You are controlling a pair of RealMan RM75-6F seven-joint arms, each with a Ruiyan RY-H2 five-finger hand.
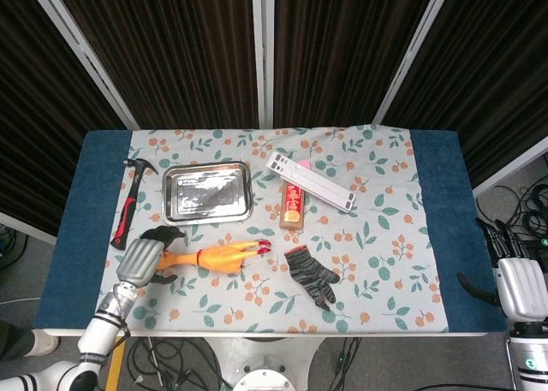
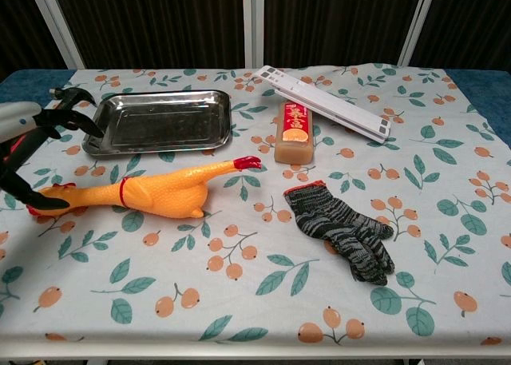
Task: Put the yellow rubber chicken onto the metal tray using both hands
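Dark curtain panels back a desk [image 1: 441, 237] draped in a leaf-and-berry cloth with blue edges. Landmark for this report: the metal tray [image 1: 207, 192], which sits bare in the far-left part of the cloth.

The yellow rubber chicken [image 1: 224, 256] lies on its side just nearer than the tray and apart from it, red-tipped feet pointing right, head end towards the left edge. Left of the tray lies a hammer [image 1: 130, 204]; right of it stands an orange box [image 1: 293, 204], with a white folding stand [image 1: 310, 179] beyond that. A striped work glove [image 1: 312, 275] lies nearer and well right of the tray.

The left hand [image 1: 141, 263] hovers at the chicken's head end, fingers spread around it in the chest view; whether they touch is not discernible, and nothing is gripped. The right hand [image 1: 518, 281] hangs off the desk's right edge, far from the tray, fingers loosely apart and holding nothing.

Risks, as judged:
- A one-ended grasp would let the soft, long body sag or swing and catch the tray rim.
- The right hand's long reach crosses the glove and box, and could sweep either.
- The tray looks light and could slide if nudged.
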